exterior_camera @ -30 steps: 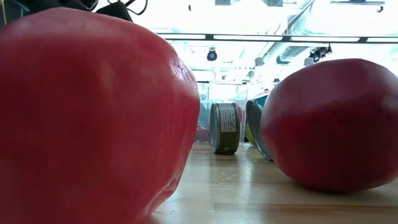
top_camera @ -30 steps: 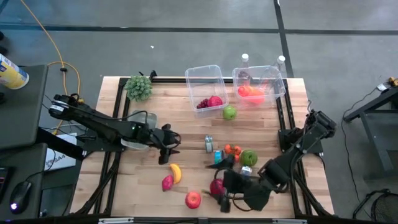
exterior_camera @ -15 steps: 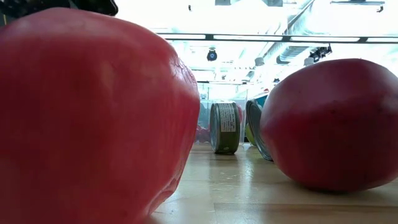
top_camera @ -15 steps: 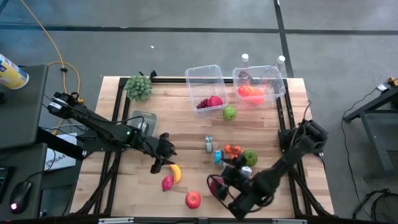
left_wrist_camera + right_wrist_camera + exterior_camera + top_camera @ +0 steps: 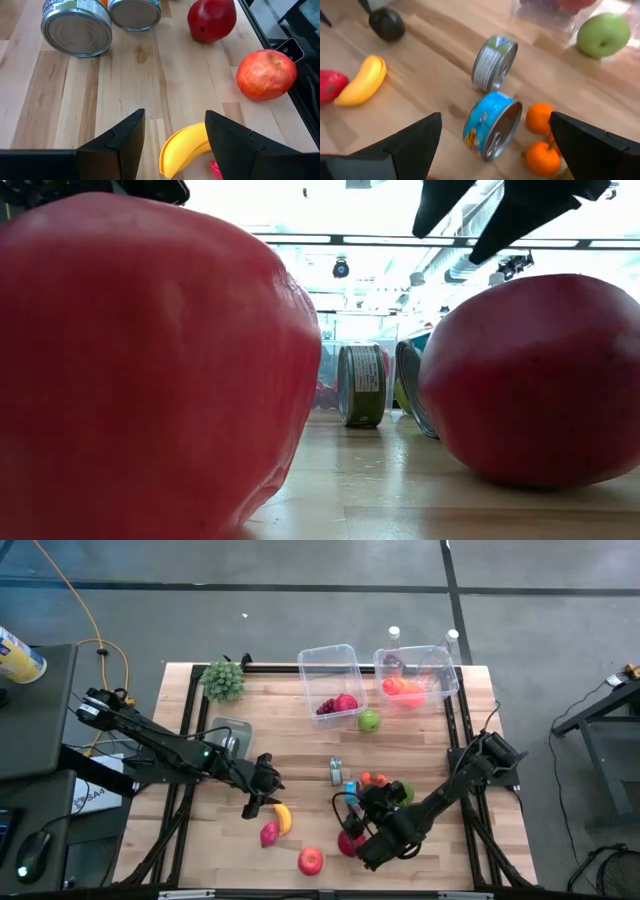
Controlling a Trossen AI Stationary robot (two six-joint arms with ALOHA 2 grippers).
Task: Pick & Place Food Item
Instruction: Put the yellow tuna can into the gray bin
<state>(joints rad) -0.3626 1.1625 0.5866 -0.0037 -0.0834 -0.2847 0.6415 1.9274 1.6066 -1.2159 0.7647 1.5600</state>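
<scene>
A yellow banana (image 5: 283,818) lies on the wooden table beside a pink-red fruit (image 5: 268,834). My left gripper (image 5: 257,804) hangs open just left of the banana; in the left wrist view the banana's end (image 5: 186,151) shows below the gap between the fingers (image 5: 175,114). A red apple (image 5: 311,860) and a dark red fruit (image 5: 346,844) rest near the front edge. My right gripper (image 5: 351,827) stands wide open above the blue can, its fingertips (image 5: 490,215) clear of it. Nothing is held.
Two cans lie on their sides, one silver (image 5: 494,62) and one blue (image 5: 491,125), next to small oranges (image 5: 540,118) and a green apple (image 5: 402,792). Two clear bins (image 5: 333,680) (image 5: 416,675) with fruit stand at the far edge, another green apple (image 5: 369,721) before them. A green bunch (image 5: 223,680) is far left.
My left gripper has gone toward the near edge, closer to the banana, then kept still. My right gripper has come down toward the blue can and rolled at the wrist; its fingertips have come into the low view from above. The fruits have not moved.
</scene>
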